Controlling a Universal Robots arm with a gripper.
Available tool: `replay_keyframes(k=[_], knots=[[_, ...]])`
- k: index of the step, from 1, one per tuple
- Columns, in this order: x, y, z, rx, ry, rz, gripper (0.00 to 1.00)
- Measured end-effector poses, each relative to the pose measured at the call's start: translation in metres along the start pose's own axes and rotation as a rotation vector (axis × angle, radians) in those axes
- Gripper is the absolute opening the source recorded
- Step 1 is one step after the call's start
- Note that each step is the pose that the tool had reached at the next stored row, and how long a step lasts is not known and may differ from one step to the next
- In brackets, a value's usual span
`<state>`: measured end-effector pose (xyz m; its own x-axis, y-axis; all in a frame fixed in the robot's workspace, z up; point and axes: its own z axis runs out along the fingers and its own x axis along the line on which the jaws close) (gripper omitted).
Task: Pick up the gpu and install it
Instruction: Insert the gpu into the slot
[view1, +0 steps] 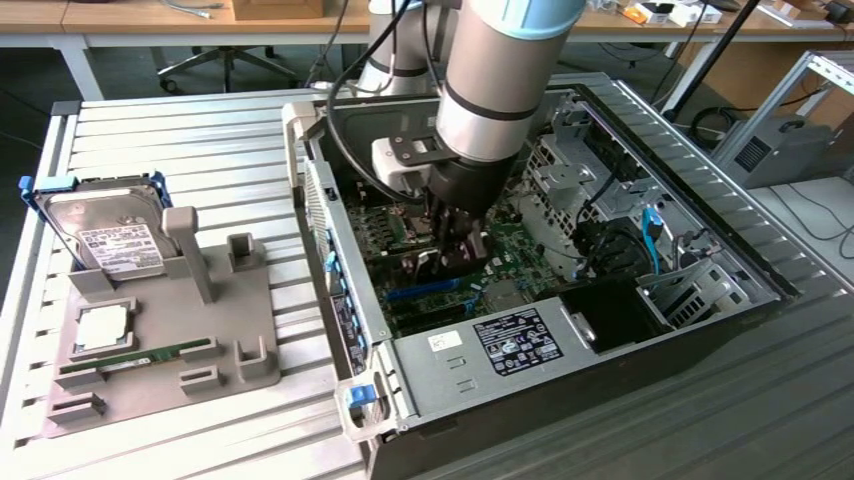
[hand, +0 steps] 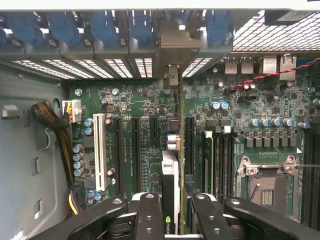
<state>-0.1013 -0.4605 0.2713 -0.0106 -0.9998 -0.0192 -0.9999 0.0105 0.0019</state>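
GPU held edge-on over the motherboard

The gpu (hand: 172, 200) stands upright above the motherboard (hand: 135, 100), pinched between the gripper (hand: 172, 220) fingers, its metal bracket against the case's rear slot wall (hand: 100, 62).

The motherboard (hand: 150, 107) was dark green with silver-topped capacitors, one white slot (hand: 99, 151) among black ones, and blue clips (hand: 100, 27) lined the case's back edge. The gpu (hand: 172, 170) looked dark with a silver bracket, pinched between the black gripper (hand: 172, 212). The case (view1: 441, 365) was bare grey metal with a black-and-white label (view1: 521, 342). The hard drive (view1: 114, 235) was silver with a white label in a blue frame, on a grey holder (view1: 160, 340)
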Motion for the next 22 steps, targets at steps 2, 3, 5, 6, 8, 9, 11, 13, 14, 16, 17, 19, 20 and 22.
replay_keyframes(k=[2, 3, 5, 6, 8, 9, 11, 13, 14, 16, 17, 19, 20, 22], knots=[[0.0001, 0.0001, 0.0018, -0.0001, 0.0001, 0.000, 0.27], [0.0001, 0.0002, 0.0020, -0.0002, 0.0003, 0.000, 0.27], [0.0000, 0.0005, 0.0030, 0.0001, -0.0001, 0.000, 0.27], [0.0001, 0.0006, 0.0042, 0.0001, -0.0001, 0.000, 0.27], [0.0001, 0.0008, 0.0046, -0.0001, 0.0003, 0.000, 0.27], [0.0001, 0.0008, 0.0049, -0.0001, 0.0002, 0.000, 0.27], [0.0001, 0.0009, 0.0059, 0.0001, -0.0001, 0.000, 0.27], [0.0001, 0.0009, 0.0061, -0.0001, 0.0002, 0.000, 0.27], [0.0001, 0.0009, 0.0061, -0.0001, 0.0002, 0.000, 0.27], [0.0001, 0.0014, 0.0063, 0.0001, 0.0000, 0.000, 0.27], [0.0001, 0.0015, 0.0063, 0.0000, 0.0000, 0.000, 0.27], [0.0002, 0.0015, 0.0069, 0.0001, -0.0002, 0.000, 0.27], [0.0002, 0.0015, 0.0077, 0.0001, -0.0001, 0.000, 0.27], [0.0002, 0.0015, 0.0097, 0.0000, 0.0000, 0.000, 0.27]])
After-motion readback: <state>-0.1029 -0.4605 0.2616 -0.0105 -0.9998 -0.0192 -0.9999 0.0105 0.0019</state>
